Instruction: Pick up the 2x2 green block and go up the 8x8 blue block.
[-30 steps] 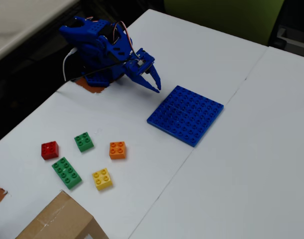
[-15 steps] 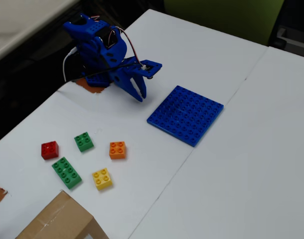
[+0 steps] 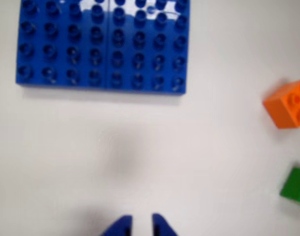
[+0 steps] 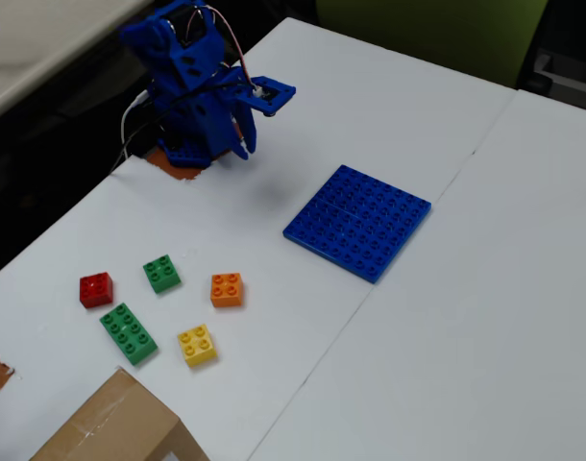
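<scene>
- Wrist view crops the 8x8 blue block (image 3: 102, 45); gripper (image 3: 141, 227) tips nearly closed, holding nothing.
- Left of the plate: one 2x2 green block (image 4: 161, 273), four other bricks.

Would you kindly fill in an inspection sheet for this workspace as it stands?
Surface: white table, two boards with a seam.
Job's things: green 2x2 block loose among the bricks; blue plate bare.
Clutter: red brick, orange brick, yellow brick, long green brick, cardboard box.
Grippers: gripper raised near the base, jaws nearly closed, empty.
Cables: wires on the arm.
Surroundings: green panel behind.
</scene>
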